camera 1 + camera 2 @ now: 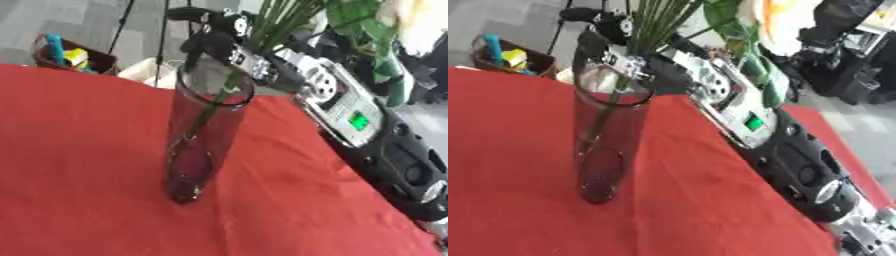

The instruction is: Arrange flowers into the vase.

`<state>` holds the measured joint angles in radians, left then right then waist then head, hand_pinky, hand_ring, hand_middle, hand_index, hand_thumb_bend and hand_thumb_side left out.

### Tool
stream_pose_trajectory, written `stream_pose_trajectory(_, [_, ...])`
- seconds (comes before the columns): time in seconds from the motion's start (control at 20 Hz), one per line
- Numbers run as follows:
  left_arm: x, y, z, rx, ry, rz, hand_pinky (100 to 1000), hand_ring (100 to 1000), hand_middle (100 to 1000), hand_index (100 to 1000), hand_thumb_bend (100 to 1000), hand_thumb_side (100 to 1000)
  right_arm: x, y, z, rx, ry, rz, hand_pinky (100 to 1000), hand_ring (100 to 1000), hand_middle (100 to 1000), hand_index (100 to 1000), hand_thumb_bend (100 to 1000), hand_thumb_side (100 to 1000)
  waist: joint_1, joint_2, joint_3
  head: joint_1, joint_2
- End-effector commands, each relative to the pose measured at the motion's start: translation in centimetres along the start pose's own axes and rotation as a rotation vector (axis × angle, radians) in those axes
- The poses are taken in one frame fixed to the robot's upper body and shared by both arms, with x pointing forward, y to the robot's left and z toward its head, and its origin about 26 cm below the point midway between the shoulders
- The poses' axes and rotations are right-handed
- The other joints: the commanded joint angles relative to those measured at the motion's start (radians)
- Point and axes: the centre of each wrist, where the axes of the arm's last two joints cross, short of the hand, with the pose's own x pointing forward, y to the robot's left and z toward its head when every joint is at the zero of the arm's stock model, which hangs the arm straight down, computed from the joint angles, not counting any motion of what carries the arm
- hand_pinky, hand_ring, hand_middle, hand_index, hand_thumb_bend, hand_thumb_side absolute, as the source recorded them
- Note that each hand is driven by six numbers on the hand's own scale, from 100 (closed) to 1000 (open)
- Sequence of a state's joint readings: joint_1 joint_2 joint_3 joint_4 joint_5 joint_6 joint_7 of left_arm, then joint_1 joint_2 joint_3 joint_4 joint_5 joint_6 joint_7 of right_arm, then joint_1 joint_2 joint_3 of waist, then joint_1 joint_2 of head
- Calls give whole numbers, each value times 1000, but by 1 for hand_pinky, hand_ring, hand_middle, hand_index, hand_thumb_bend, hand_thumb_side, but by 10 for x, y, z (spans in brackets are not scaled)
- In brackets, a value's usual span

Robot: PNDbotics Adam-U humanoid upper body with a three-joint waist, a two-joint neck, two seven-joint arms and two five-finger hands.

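Red cloth (87, 165) over the table fills the near field in the left eye view; on it a tall clear glass vase (203, 145) stands upright, base near the cloth's middle, well apart from any edge, so it should take stems without tipping. Right forearm (376, 145), black with silver panels and a green-lit display, comes in from the lower right and runs up to the vase's rim. Right hand (229, 47) sits just above and behind the rim, fingers curled round a bunch of green flower stems (273, 22); one stem end (210, 107) already dips inside the glass, slanting down. Blooms run out of frame at the top. Judgement: holding the bunch close to the rim lets the stems slant down into the glass. Right eye view: same layout; hand (627, 60) closed on the stems (658, 20) at the rim of the vase (605, 145), stem visible through the wall. Box of coloured items (505, 57) sits beyond the table's far left. Left hand not visible in either view.
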<state>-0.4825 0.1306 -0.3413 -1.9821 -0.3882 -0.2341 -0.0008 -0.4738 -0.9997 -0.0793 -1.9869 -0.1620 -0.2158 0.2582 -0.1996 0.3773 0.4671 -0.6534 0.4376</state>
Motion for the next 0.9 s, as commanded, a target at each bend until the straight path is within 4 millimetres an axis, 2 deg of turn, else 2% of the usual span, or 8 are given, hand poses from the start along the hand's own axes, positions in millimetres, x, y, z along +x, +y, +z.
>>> stream_pose_trajectory(0.05, [5,1,-3,-5,-21,-4,526,737,732,750,100,727,7,-11,-1,21,-9,53,772,1000,100,627,100,1000,7,-17,-5,-3,-10])
stream_pose_trajectory(0.6, [5,1,-2,-8,-19,-4,525,738,733,749,100,729,6,-9,0,66,-15,71,804,1000,100,798,100,1000,3,-18,-6,-7,-12])
stream_pose_trajectory(0.9, [5,1,-3,-9,-20,-4,525,739,733,749,100,730,5,-7,1,77,-47,82,876,1000,100,828,100,1000,-1,-17,-6,-8,-10])
